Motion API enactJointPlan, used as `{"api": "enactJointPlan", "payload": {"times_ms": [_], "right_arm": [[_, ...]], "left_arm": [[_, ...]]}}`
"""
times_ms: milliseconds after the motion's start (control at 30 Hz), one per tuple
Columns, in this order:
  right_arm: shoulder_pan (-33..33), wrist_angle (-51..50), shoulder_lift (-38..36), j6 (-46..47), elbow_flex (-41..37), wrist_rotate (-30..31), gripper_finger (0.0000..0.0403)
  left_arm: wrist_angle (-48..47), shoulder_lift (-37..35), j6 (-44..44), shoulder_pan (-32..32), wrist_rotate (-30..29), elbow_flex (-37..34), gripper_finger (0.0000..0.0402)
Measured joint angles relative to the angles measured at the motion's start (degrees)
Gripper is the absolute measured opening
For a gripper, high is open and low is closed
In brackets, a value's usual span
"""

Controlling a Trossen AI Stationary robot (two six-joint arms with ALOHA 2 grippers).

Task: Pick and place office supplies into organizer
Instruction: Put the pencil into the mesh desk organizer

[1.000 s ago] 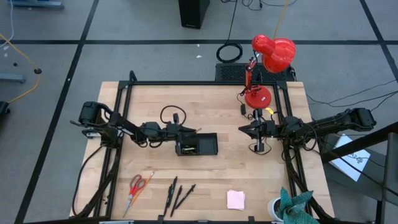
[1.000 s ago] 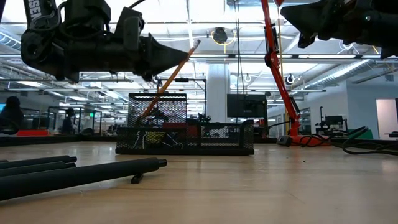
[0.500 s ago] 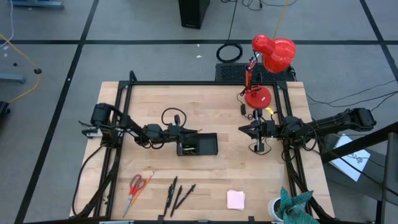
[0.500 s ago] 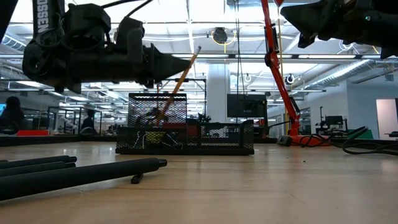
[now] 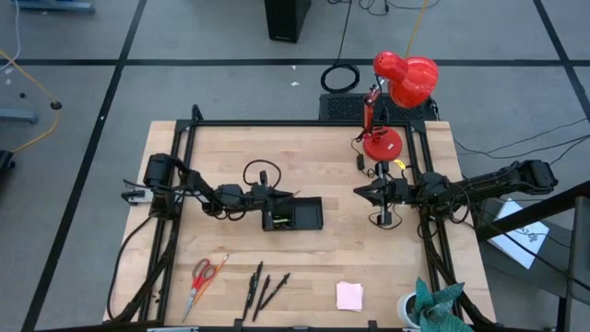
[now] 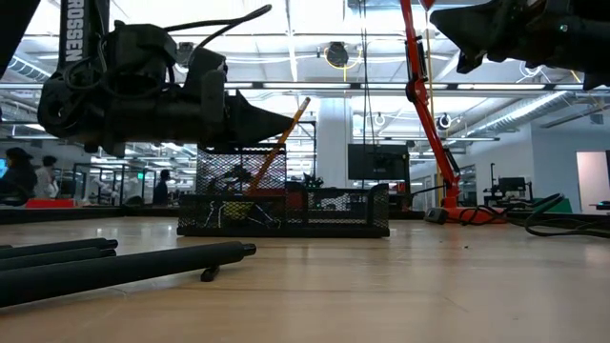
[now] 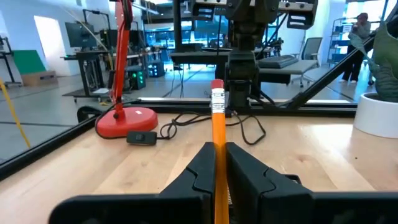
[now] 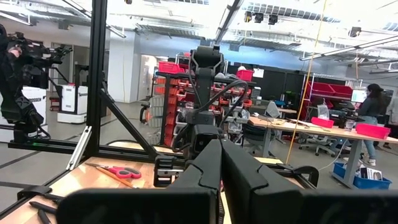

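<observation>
**Pencil poised over organizer, most supplies still out**

The left gripper (image 5: 261, 196), jaws clamped on the orange pencil (image 7: 217, 134), hangs at the left end of the organizer (image 5: 293, 215) near the table's (image 5: 313, 157) middle, the pencil slanting down into the taller mesh compartment. Something yellow-green seems already inside, though the mesh obscures it. The red-handled scissors (image 5: 202, 275), thin black pens (image 5: 261, 288) and pink note pad (image 5: 349, 295) all lie along the table's near edge, so the job looks barely begun. The right gripper (image 5: 362, 191) waits empty near the right edge, fingers nearly together, beside the red desk lamp (image 5: 403, 81).
</observation>
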Motion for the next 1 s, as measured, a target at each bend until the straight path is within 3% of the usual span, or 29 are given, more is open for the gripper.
{"api": "enactJointPlan", "payload": {"times_ms": [767, 1000], "right_arm": [[0.0, 0.0, 0.0, 0.0, 0.0, 0.0, 0.0004], [0.0, 0.0, 0.0, 0.0, 0.0, 0.0, 0.0004]], "left_arm": [[-1.1, 0.1, -2.6, 0.0, 0.5, 0.0, 0.0032], [-2.4, 0.0, -3.9, 0.0, 0.5, 0.0, 0.0078]]}}
